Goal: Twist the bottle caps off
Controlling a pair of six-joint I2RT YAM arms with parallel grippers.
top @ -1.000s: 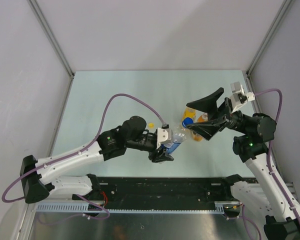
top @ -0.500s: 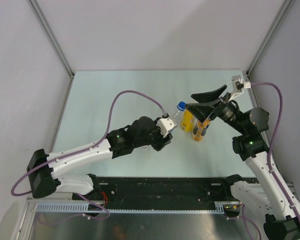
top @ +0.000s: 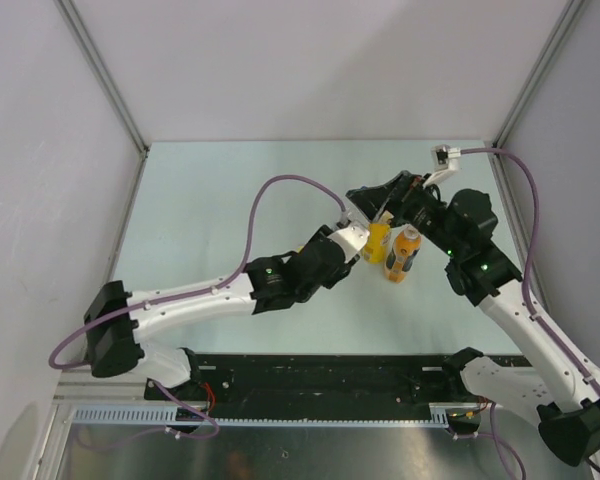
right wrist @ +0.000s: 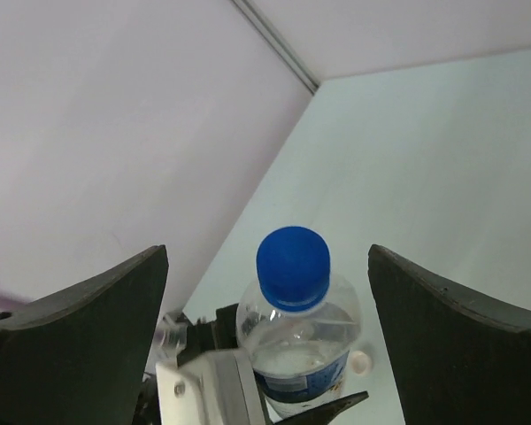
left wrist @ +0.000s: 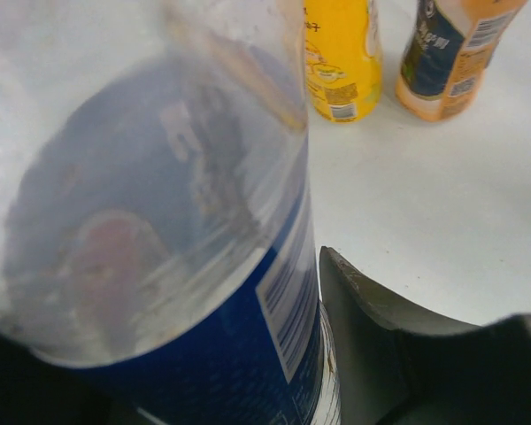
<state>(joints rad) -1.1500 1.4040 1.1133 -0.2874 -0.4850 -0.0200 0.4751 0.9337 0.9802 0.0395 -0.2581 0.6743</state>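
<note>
My left gripper (left wrist: 212,354) is shut on the clear water bottle (left wrist: 159,221) at its blue label and holds it upright; one grey finger (left wrist: 363,336) presses its side. In the right wrist view the bottle (right wrist: 305,350) still carries its blue cap (right wrist: 292,266). My right gripper (right wrist: 267,257) is wide open, with its fingers (right wrist: 88,319) on either side of the cap and not touching it. In the top view the two grippers meet (top: 365,220) and hide the water bottle. The yellow bottle (top: 377,243) and the dark-labelled orange bottle (top: 404,255) stand just to the right.
A loose white cap (right wrist: 361,360) lies on the table behind the water bottle. The yellow bottle (left wrist: 341,62) and the orange bottle (left wrist: 447,53) stand close beyond the left gripper. The grey side wall (right wrist: 115,133) is on the left.
My left arm has swung the water bottle farther away and slightly down, now upright. My right gripper has moved left over the bottle's cap.
</note>
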